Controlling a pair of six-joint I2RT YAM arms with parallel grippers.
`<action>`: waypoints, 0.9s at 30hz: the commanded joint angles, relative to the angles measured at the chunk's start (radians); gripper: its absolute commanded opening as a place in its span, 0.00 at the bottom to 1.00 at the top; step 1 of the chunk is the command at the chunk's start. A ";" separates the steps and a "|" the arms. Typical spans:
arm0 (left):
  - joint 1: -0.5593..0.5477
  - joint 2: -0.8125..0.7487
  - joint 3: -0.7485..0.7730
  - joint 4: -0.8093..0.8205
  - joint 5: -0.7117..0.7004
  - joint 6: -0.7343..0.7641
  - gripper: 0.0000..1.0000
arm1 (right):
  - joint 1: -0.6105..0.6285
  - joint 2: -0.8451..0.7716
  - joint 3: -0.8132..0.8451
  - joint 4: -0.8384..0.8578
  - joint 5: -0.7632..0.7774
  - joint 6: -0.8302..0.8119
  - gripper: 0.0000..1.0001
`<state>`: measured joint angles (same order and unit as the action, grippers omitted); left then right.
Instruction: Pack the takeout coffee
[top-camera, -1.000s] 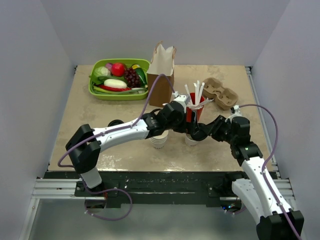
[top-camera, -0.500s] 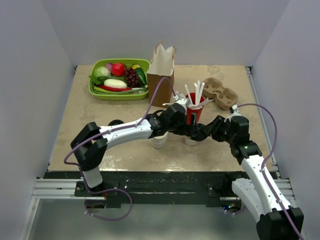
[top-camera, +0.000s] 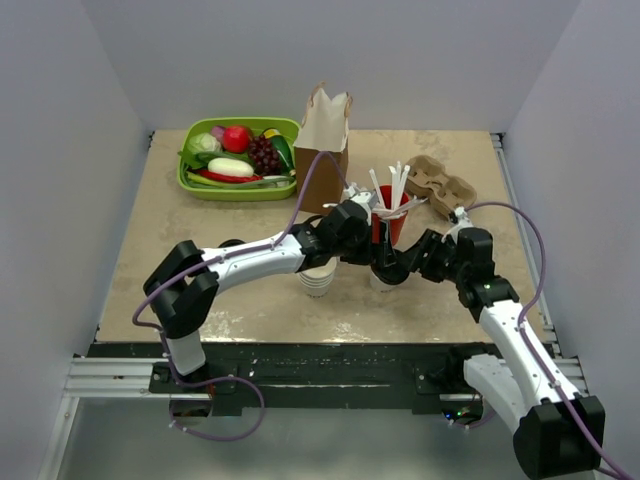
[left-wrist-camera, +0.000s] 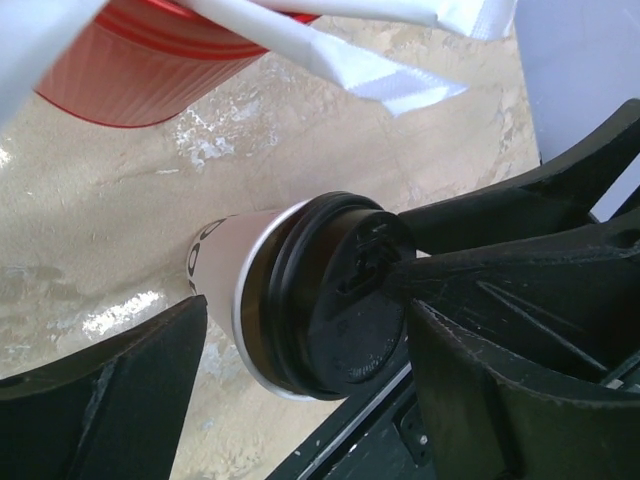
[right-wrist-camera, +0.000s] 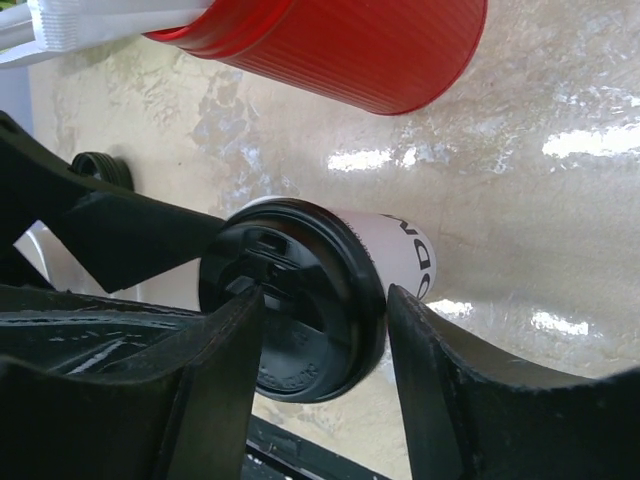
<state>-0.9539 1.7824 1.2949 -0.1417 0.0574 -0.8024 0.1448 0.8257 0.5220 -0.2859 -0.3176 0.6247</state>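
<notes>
Far left on the table (top-camera: 200, 290): green tray (top-camera: 240, 193) of toy produce. Just right of it: brown paper bag (top-camera: 322, 165), upright, top open. Further right: red ribbed cup (top-camera: 392, 226) stuffed with white wrapped utensils, then cardboard cup carrier (top-camera: 440, 185). Nearer the front: stack of white paper cups (top-camera: 318, 281); loose black lid (top-camera: 230, 244) well left of it.

You find the coffee (left-wrist-camera: 330, 300) just before the straw cup (top-camera: 390, 226); cup stack (top-camera: 318, 281) left of it; bag (top-camera: 323, 150) behind the stack; tray (top-camera: 240, 193) rear-left; carrier (top-camera: 440, 186) rear-right.
</notes>
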 joint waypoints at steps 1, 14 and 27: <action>0.001 0.017 0.014 0.027 0.021 -0.011 0.82 | -0.004 0.001 0.012 0.062 -0.038 -0.028 0.57; 0.001 0.035 0.030 -0.010 0.022 -0.004 0.54 | -0.004 0.026 0.012 0.111 -0.067 0.004 0.52; 0.012 0.012 -0.008 -0.002 0.051 -0.020 0.54 | -0.004 0.016 0.019 0.063 -0.115 -0.016 0.52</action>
<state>-0.9482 1.8160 1.2961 -0.1493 0.0822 -0.8093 0.1429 0.8478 0.5217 -0.2291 -0.3588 0.6147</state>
